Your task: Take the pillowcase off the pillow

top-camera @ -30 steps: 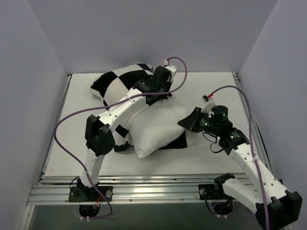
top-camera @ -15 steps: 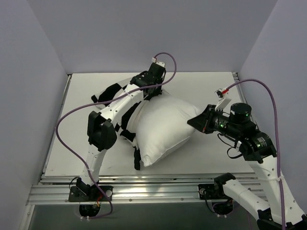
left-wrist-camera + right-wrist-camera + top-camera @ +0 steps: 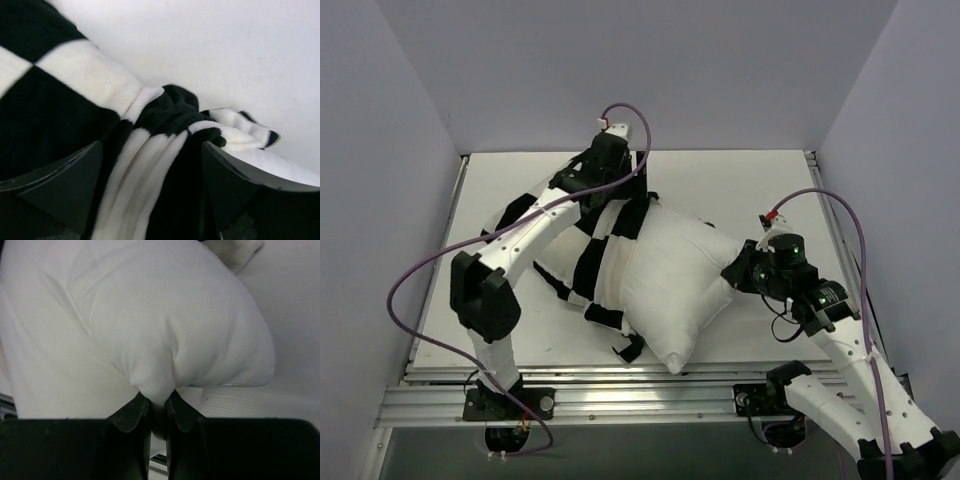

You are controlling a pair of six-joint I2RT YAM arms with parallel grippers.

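"Where's the pillowcase (image 3: 620, 222) now?"

"Bunched along the left and far side of the pillow (image 3: 670, 280). The rest of the pillow is bare white."

"And the grippers?"

"The left gripper (image 3: 151, 150) is at the pillow's far-left corner, fingers spread wide over the crumpled checks. The right gripper (image 3: 157, 397) pinches the pillow's right corner."

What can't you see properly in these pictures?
- Top view: how much of the pillow sits inside the pillowcase; the left arm covers that end.
- Top view: the right gripper's fingertips, behind its own wrist.
- Right wrist view: nearly all the pillowcase; the pillow fills the picture.
- Left wrist view: the left gripper's finger bases, cut off by the bottom edge.
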